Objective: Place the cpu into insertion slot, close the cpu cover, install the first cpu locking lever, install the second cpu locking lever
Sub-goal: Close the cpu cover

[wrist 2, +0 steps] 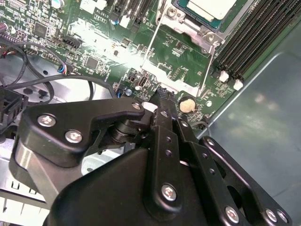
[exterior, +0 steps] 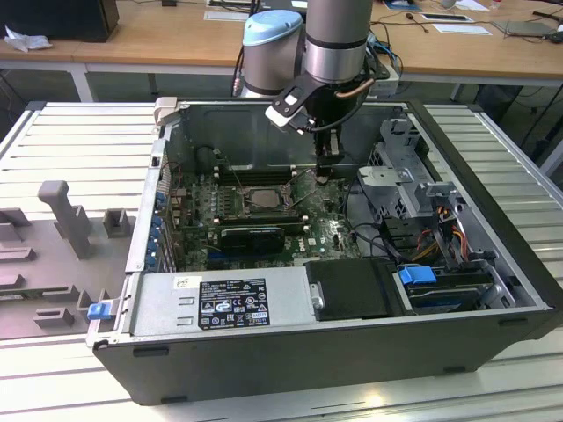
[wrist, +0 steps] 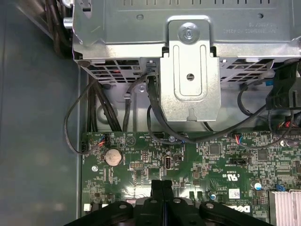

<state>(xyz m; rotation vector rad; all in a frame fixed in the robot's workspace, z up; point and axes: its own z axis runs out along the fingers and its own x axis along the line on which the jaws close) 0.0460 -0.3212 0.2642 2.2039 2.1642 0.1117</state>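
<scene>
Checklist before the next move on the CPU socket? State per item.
1. cpu seated in insertion slot: ok, it lies inside the rim.
2. cpu cover down flat: cannot tell.
3. locking levers latched: cannot tell; thin rods run beside the slot.
4. gripper empty and shut: ok.
5. gripper off the slot, over the motherboard by the coin battery: ok.

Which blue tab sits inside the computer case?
The blue tab at the exterior view's right, atop the drive; the other tab clips a corner of the case.
</scene>
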